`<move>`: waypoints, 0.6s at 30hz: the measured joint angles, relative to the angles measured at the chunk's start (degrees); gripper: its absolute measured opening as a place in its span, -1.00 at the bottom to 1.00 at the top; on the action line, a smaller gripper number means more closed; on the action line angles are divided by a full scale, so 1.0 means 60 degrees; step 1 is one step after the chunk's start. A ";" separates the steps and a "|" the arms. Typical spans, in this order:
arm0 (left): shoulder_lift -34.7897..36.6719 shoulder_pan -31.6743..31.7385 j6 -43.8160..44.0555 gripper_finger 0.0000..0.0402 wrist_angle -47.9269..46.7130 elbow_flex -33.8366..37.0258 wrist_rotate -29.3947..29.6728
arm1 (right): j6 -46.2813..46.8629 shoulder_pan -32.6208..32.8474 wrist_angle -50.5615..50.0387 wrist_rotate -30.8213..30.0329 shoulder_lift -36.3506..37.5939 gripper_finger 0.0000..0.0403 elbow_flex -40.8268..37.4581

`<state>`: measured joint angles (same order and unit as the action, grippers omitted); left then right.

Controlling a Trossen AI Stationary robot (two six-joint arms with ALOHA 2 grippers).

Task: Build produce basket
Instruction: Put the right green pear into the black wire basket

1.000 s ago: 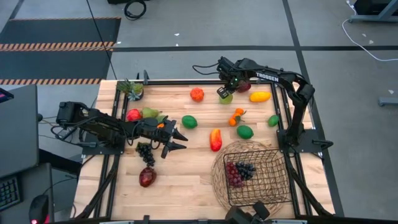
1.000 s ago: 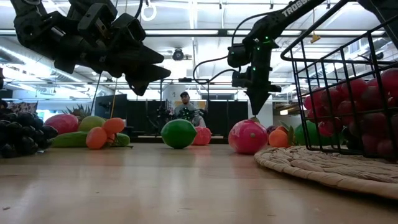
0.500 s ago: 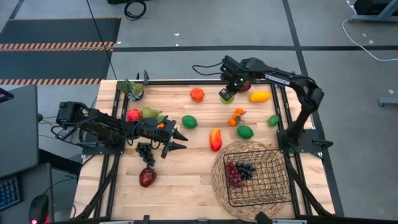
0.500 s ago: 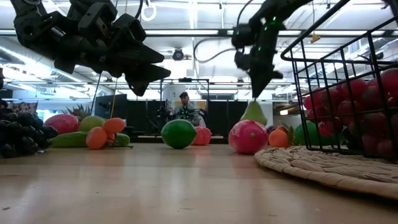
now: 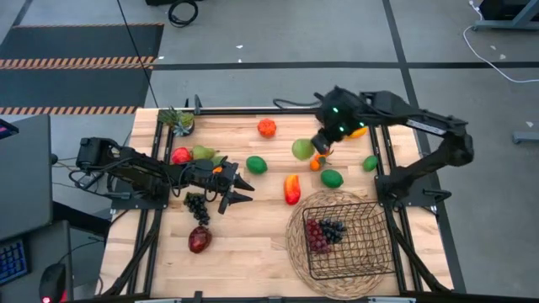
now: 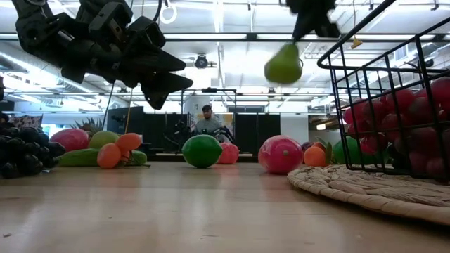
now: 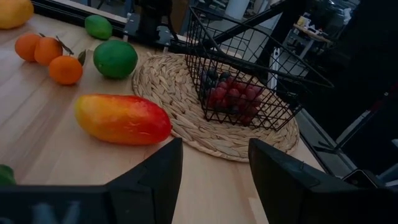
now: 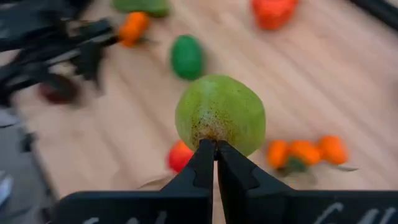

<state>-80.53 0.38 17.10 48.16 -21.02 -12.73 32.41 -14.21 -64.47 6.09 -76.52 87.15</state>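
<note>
From above, the right gripper [image 5: 317,149] carries a green pear [image 5: 302,150] over the counter [image 5: 244,244], while the basket [image 5: 381,246] sits on a woven mat [image 5: 292,240] holding grapes [image 5: 323,233]. At counter level the pear [image 6: 283,67] hangs high in the air. The right wrist camera shows the fingers [image 8: 202,163] pressed together, pinching the pear's [image 8: 220,115] stem end; the left wrist camera shows the left gripper [image 7: 214,165] spread, facing a red-yellow mango [image 7: 122,119].

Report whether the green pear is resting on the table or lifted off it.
Lifted. The right gripper is shut on the green pear, which hangs well above the tabletop in the low view.
</note>
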 joint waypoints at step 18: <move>0.0000 0.0004 0.0054 -0.06 -0.0007 0.0000 0.0000 | 0.4145 0.5470 -0.0988 -0.0070 0.0641 -0.93 0.0000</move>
<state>-80.53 0.40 17.43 48.12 -21.02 -12.73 57.28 18.61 -70.39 5.67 -72.67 87.15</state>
